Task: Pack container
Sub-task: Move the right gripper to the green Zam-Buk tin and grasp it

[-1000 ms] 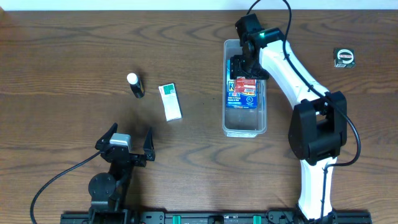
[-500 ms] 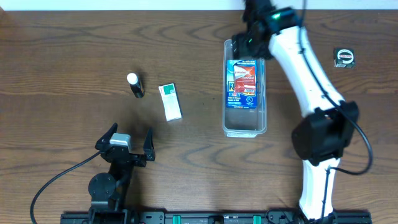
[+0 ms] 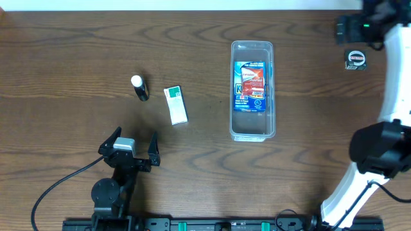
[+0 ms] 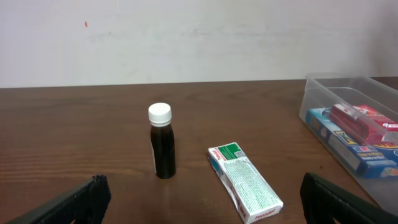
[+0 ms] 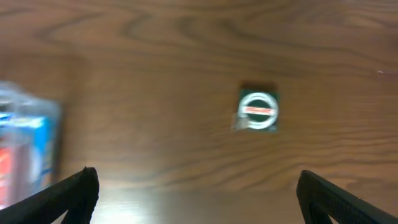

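Right hand swung off container to blurred packet, spread wide, left hand likewise

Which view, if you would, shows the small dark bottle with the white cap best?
The left wrist view: the dark white-capped bottle stands upright, side-on and unobstructed. Overhead shows it small, from above; the right wrist view lacks it.
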Motion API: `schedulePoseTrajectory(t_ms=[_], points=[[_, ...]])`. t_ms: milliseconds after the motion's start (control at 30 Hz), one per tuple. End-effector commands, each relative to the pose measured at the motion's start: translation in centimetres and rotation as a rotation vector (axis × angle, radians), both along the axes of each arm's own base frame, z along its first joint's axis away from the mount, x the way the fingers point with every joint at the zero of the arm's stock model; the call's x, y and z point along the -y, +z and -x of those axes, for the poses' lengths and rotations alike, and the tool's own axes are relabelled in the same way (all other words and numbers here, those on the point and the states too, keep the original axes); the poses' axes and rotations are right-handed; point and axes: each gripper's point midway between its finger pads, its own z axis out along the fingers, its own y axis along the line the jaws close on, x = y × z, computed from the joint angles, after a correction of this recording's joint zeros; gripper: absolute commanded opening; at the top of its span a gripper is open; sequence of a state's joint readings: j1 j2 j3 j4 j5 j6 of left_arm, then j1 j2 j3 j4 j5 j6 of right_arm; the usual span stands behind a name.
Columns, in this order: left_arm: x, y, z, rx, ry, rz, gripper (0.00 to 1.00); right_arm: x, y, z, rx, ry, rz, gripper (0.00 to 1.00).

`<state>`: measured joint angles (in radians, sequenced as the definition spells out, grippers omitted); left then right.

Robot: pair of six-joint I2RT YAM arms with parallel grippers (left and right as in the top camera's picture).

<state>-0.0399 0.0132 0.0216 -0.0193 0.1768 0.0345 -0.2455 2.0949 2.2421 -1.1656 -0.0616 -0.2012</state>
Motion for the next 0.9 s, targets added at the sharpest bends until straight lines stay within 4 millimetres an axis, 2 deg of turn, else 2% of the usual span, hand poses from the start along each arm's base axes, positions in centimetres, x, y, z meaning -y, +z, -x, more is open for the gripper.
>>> schedulePoseTrajectory(t_ms=[0,67,300,567,700,867], points=[[0.1,-1.6,0.1,-0.046,-0.010,-0.014,0.98,1.8,-2.5,-0.7,-0.011,0.021,-0.041,0.99],[0.1,-1.6,0.1,-0.046,-0.010,-0.014,0.98,3.0,-4.0,-1.1,-0.016,0.009,-0.040,0.99],[0.1,-1.6,0.1,-0.047,-0.010,-0.014,0.98,5.5,-9.8,-2.5,-0.071,0.031,-0.026,0.99],[0.1,-1.6,0.1,-0.046,-0.010,-0.014,0.98,7.5,-16.4,-2.4,-0.161,-0.006,-0.064,0.99],[0.1,-1.6,0.1,-0.046,-0.010,-0.014,0.98,8.4,-18.1,-2.1,-0.181,-0.021,-0.073,0.99],[0.1,-1.6,0.1,-0.046,-0.010,-0.014,0.98,9.1,-19.0,-2.1,-0.182,-0.038,-0.077,0.99]])
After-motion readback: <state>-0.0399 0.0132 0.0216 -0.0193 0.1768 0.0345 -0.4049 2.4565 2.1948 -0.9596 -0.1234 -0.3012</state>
